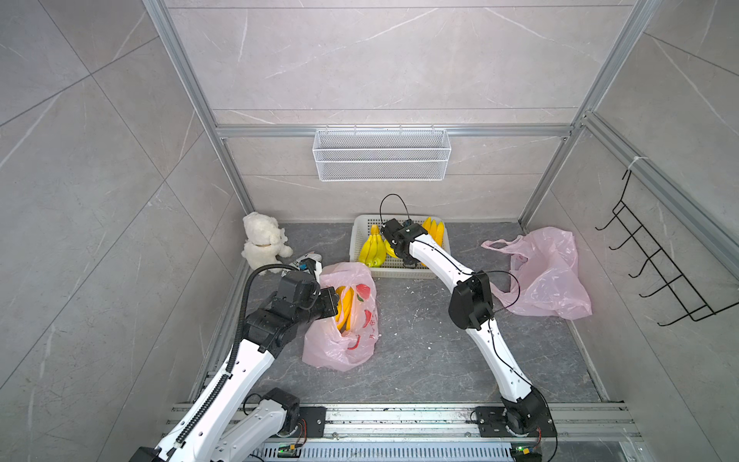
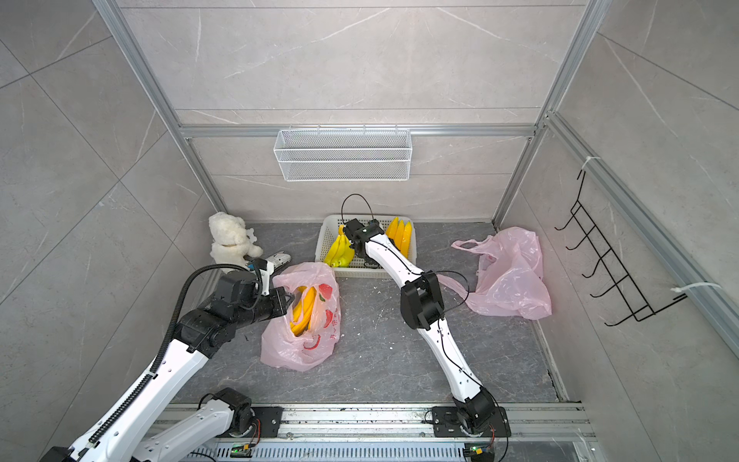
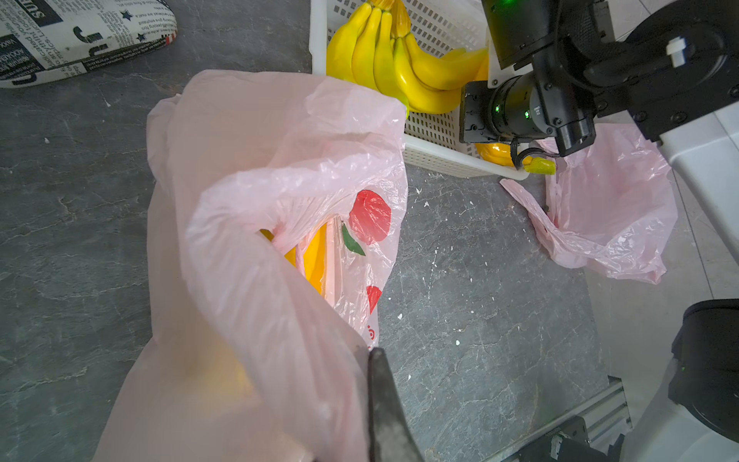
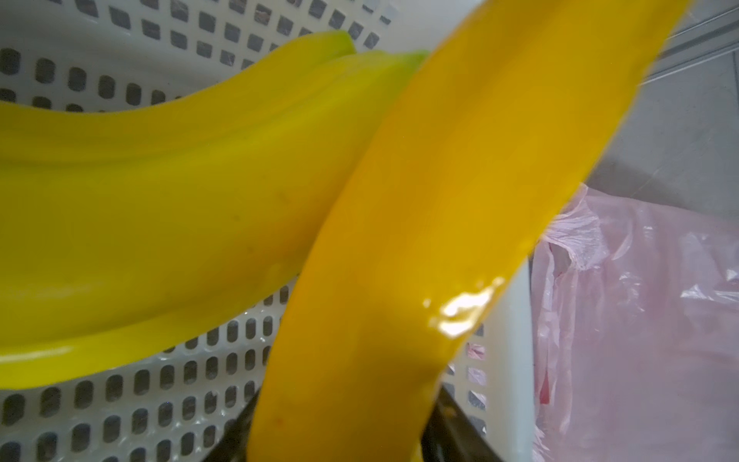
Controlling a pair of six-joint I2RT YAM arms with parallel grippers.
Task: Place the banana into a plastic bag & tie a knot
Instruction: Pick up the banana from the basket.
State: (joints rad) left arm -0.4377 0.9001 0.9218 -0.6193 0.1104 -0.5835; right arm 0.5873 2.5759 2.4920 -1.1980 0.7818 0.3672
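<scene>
In a top view, the left gripper [image 1: 332, 306] pinched the rim of the printed pink plastic bag [image 1: 340, 352]. In the left wrist view, the banana [image 3: 494, 154] poked its greenish tip past the basket [image 3: 440, 158]. In the right wrist view, the right gripper [image 4: 340, 436] was closing on that glossy, orange-yellow banana.

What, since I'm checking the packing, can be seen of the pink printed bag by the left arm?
The pink printed bag is thin, translucent, crinkled plastic with red fruit prints and red lettering. It lies on the dark stone-look table close beside the white basket. The left gripper is shut on its rim, holding the mouth raised and open. Yellow bananas show inside.
</scene>
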